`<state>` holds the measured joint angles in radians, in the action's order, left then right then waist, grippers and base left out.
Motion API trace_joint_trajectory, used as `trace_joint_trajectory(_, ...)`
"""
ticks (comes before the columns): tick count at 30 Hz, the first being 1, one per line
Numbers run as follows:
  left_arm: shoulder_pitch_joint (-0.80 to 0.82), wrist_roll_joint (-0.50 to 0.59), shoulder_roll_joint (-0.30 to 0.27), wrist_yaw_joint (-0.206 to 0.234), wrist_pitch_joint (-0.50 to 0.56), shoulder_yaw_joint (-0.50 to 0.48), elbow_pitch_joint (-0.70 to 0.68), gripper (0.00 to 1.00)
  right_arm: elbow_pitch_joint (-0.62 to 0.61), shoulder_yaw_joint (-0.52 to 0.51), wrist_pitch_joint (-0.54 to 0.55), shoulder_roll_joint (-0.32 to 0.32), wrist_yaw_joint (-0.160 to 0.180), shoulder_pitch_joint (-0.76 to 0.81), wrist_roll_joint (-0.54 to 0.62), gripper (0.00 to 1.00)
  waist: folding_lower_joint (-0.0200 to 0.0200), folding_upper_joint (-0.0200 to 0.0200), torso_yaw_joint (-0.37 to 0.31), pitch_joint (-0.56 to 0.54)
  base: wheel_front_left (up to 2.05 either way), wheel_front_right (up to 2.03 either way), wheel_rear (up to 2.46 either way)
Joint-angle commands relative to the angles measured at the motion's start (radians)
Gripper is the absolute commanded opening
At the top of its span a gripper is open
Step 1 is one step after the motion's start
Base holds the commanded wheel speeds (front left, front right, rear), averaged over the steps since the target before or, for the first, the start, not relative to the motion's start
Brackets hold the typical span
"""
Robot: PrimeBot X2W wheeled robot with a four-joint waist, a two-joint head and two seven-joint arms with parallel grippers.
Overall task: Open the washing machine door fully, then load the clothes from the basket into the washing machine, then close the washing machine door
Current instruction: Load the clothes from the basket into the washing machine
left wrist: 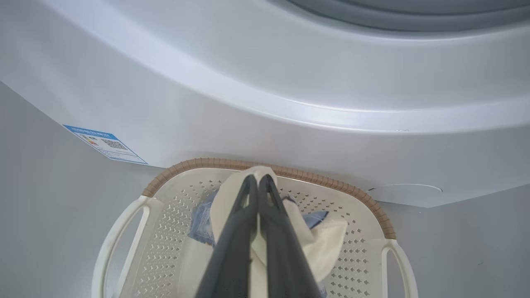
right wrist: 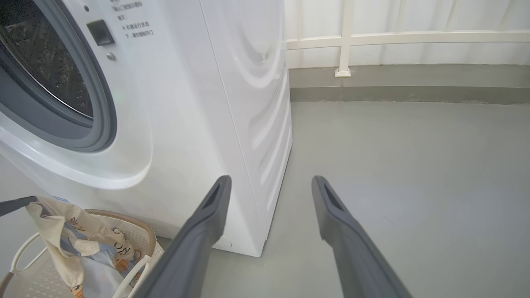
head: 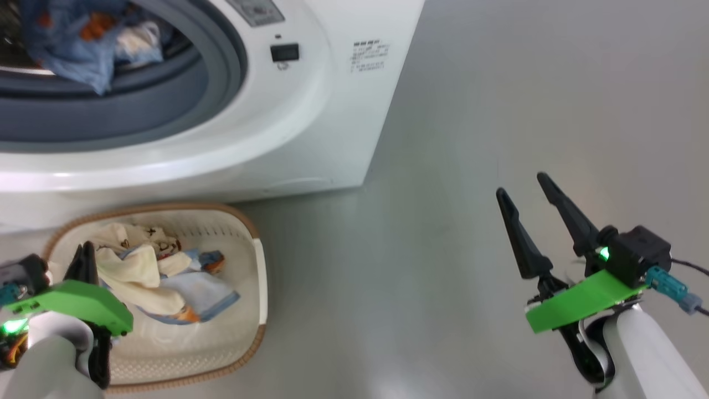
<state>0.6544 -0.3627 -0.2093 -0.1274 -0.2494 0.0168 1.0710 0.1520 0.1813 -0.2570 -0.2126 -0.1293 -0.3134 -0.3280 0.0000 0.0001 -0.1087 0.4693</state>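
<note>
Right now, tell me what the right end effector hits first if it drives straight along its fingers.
Likely the washing machine: its white side panel near the far edge, just beside bare grey floor. Depth is unclear; the open right end effector might slip past onto that floor.

Your left hand (left wrist: 258, 179) is pinched tight on the clothes (left wrist: 327, 244), cream side out, with blue fabric peeking out on both sides. Under it you've got the basket (left wrist: 174, 231), its brown rim just beside the washing machine (left wrist: 265, 103). Blue sticker (left wrist: 105, 144) on your left, round flap (left wrist: 405, 191) on your right, grey floor (left wrist: 41, 215) either side.
</note>
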Motion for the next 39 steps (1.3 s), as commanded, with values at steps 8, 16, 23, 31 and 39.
trace_joint_trajectory(8,-0.155,0.024,-0.015,-0.003,-0.012,-0.046,-0.245,0.00,-0.012,0.001,-0.005,-0.024,-0.001,0.115,-0.026,1.00,0.0000,-0.0001,0.021,-0.193,0.00,0.00,0.00)
trace_joint_trajectory(16,-0.314,0.060,-0.002,-0.003,-0.012,-0.080,-0.494,0.00,-0.011,-0.027,-0.005,-0.031,-0.001,0.188,-0.029,1.00,0.0000,-0.0001,0.031,-0.271,0.00,0.00,0.00)
trace_joint_trajectory(23,-0.486,0.109,0.015,-0.003,-0.012,-0.119,-0.746,0.00,-0.013,-0.038,-0.005,-0.039,-0.001,0.225,-0.029,1.00,0.0000,-0.0001,0.029,-0.307,0.00,0.00,0.00)
trace_joint_trajectory(31,-0.674,0.126,0.085,0.010,-0.012,-0.157,-0.995,0.00,-0.020,-0.053,-0.005,-0.038,-0.001,0.239,-0.028,1.00,0.0000,-0.0001,0.030,-0.313,0.00,0.00,0.00)
trace_joint_trajectory(39,-0.691,0.103,0.117,0.014,-0.012,-0.153,-1.063,0.00,-0.026,-0.066,-0.005,-0.035,-0.001,0.237,-0.026,1.00,0.0000,-0.0001,0.036,-0.299,0.00,0.00,0.00)
